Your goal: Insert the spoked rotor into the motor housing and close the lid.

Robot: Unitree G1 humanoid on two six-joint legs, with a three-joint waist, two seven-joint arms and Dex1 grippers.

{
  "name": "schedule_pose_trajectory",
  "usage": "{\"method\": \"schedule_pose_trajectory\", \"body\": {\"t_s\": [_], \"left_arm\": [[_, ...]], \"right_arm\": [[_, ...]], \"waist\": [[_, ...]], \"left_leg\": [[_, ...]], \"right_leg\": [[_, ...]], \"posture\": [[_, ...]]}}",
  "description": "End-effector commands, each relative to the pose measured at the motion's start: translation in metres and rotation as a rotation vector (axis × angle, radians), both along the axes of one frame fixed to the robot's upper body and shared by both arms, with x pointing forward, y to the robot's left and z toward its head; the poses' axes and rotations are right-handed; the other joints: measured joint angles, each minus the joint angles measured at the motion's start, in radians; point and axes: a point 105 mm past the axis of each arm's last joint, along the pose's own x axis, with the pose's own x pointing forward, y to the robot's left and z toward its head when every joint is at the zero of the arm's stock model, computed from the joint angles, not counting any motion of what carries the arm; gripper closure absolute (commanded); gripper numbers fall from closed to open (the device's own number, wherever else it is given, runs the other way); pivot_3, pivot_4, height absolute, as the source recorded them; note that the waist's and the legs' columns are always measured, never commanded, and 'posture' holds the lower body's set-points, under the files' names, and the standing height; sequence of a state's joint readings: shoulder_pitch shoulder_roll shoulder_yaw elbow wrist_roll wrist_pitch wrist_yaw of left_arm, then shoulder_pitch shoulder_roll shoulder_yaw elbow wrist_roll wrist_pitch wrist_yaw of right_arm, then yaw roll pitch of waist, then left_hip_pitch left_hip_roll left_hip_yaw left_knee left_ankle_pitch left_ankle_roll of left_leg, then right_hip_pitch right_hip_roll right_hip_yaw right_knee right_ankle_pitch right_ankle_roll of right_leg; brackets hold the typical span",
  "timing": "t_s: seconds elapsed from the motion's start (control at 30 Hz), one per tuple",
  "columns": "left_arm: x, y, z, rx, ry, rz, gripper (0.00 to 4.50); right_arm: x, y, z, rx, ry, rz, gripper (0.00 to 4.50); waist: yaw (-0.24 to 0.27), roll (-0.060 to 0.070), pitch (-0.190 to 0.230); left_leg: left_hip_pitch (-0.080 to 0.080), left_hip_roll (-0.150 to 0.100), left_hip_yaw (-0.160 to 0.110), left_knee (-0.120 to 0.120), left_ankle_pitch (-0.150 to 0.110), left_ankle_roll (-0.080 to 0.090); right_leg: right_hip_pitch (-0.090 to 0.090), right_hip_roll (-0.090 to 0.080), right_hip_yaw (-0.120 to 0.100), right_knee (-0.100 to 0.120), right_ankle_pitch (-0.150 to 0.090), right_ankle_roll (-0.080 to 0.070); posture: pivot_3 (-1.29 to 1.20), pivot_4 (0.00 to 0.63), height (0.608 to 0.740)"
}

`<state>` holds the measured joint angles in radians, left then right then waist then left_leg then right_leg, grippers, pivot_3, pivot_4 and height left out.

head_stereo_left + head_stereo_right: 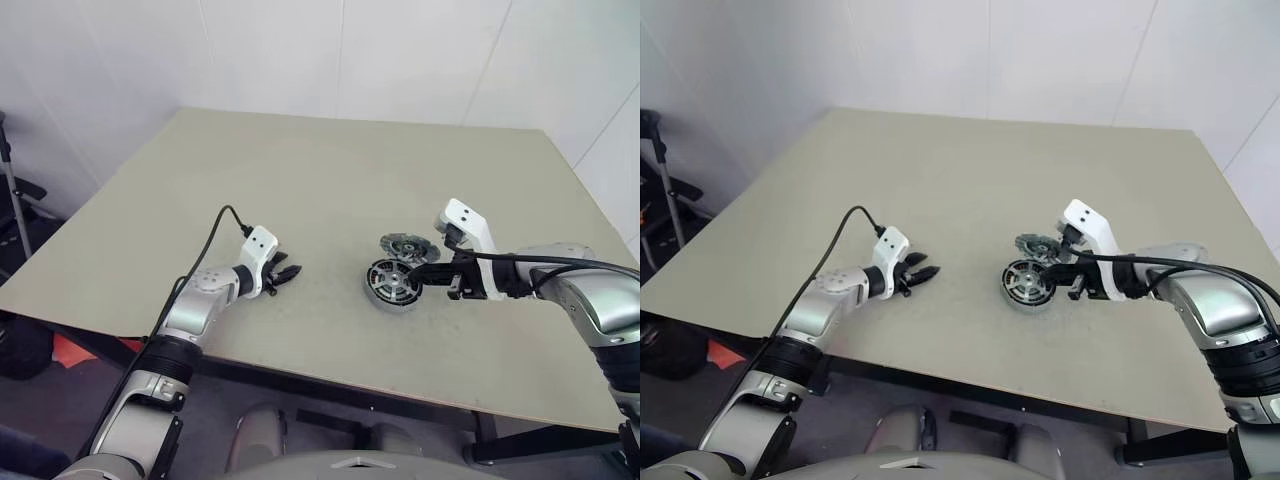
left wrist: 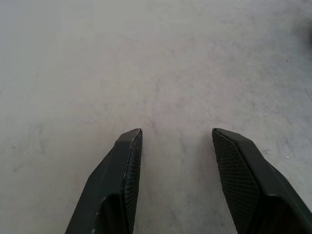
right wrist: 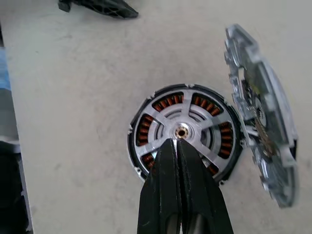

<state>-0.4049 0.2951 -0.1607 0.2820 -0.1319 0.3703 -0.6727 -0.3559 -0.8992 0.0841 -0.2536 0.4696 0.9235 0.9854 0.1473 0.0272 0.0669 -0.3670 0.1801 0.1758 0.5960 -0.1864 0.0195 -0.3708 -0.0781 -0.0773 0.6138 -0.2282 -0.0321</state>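
From the head we get two near-identical downward views over the table (image 1: 300,200); our wrist cams sit close, the right one above the motor housing (image 3: 184,132).

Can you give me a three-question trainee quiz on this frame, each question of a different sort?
1. True or false: the spoked rotor already sits inside the motor housing, with copper windings showing between its spokes.
2. Multiple choice: the lid is A) closed on the housing, B) off the housing, lying beside it, C) held in the left gripper.
3. Fill in: the right gripper has its fingers ____ over the rotor's hub, while the left gripper's fingers stand ____ over bare table.

Key: 1 true. 2 B. 3 shut; open.
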Motion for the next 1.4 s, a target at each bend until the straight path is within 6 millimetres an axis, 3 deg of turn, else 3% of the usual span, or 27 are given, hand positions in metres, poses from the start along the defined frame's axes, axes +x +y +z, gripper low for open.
{"method": "schedule_pose_trajectory", "body": {"t_s": [0.03,0.1,0.17,0.23,0.33,0.6,0.77,0.9,1.2,1.4], "left_arm": [[0.003,0.002,0.01,0.001,-0.041,0.005,2.07],[0.003,0.001,0.01,0.002,-0.041,0.004,2.07],[0.003,0.001,0.011,0.0,-0.042,0.005,2.07],[0.003,0.001,0.011,0.001,-0.043,0.006,2.07],[0.003,0.003,0.013,0.001,-0.047,0.01,2.07],[0.004,0.004,0.012,0.003,-0.045,0.016,2.07],[0.003,0.003,0.011,0.001,-0.042,0.014,2.07],[0.003,0.002,0.011,0.001,-0.041,0.011,2.07],[0.003,0.004,0.011,0.005,-0.041,0.015,2.07],[0.003,0.005,0.011,0.007,-0.041,0.018,2.07]], "right_arm": [[0.011,0.01,0.01,0.019,-0.064,0.001,4.47],[0.016,0.012,0.003,0.02,-0.064,-0.023,4.47],[0.022,0.012,-0.016,0.012,-0.024,-0.077,4.47],[0.019,0.013,-0.037,0.002,0.032,-0.105,4.47],[0.012,0.015,-0.05,-0.01,0.061,-0.097,4.47],[0.02,0.019,-0.002,0.097,-0.027,-0.075,4.47],[0.022,0.011,0.023,0.087,-0.095,-0.074,4.47],[0.023,0.003,0.012,0.054,-0.073,-0.099,4.47],[0.002,-0.007,-0.06,-0.025,0.106,-0.135,4.47],[0.007,0.005,-0.03,0.047,0.025,-0.093,4.47]], "waist": [[0.0,0.0,0.0],[-0.001,0.0,0.0],[-0.002,0.0,0.0],[-0.004,0.0,0.0],[-0.004,-0.001,-0.002],[-0.004,-0.002,-0.002],[-0.003,-0.002,-0.002],[-0.002,-0.002,-0.002],[-0.007,-0.001,-0.004],[-0.023,-0.002,-0.005]], "left_leg": [[0.0,0.0,0.0,0.0,0.0,0.0],[0.0,0.0,0.0,0.0,0.0,0.0],[0.0,0.0,0.0,0.0,0.0,0.0],[0.0,0.0,0.0,0.0,0.0,-0.001],[0.001,0.0,0.0,0.0,0.0,-0.001],[0.001,0.0,0.0,-0.001,0.0,-0.001],[0.001,0.0,0.0,-0.001,0.0,-0.001],[0.001,0.0,0.0,-0.001,0.0,-0.001],[0.002,0.0,0.0,-0.002,0.0,-0.001],[0.007,0.0,0.0,-0.003,0.0,-0.001]], "right_leg": [[0.0,0.0,0.0,0.0,0.0,0.0],[0.0,0.0,0.0,0.0,0.0,0.0],[0.0,0.0,0.0,0.0,0.0,0.0],[0.0,0.0,0.0,0.0,0.0,0.0],[0.0,0.0,0.0,0.0,0.0,0.0],[0.001,0.0,0.0,0.0,-0.001,0.003],[0.0,0.0,0.0,0.0,-0.001,0.002],[0.0,0.0,0.0,0.0,-0.001,0.003],[0.001,0.0,0.0,-0.001,-0.003,0.005],[0.007,0.001,0.0,-0.008,-0.004,0.007]], "posture": [[0.0,0.0,0.74],[0.0,0.0,0.74],[0.0,0.0,0.74],[0.0,0.0,0.74],[0.0,0.0,0.74],[0.0,0.0,0.74],[0.0,0.0,0.74],[0.0,0.0,0.74],[0.0,0.0,0.74],[0.0,0.0,0.74]]}}
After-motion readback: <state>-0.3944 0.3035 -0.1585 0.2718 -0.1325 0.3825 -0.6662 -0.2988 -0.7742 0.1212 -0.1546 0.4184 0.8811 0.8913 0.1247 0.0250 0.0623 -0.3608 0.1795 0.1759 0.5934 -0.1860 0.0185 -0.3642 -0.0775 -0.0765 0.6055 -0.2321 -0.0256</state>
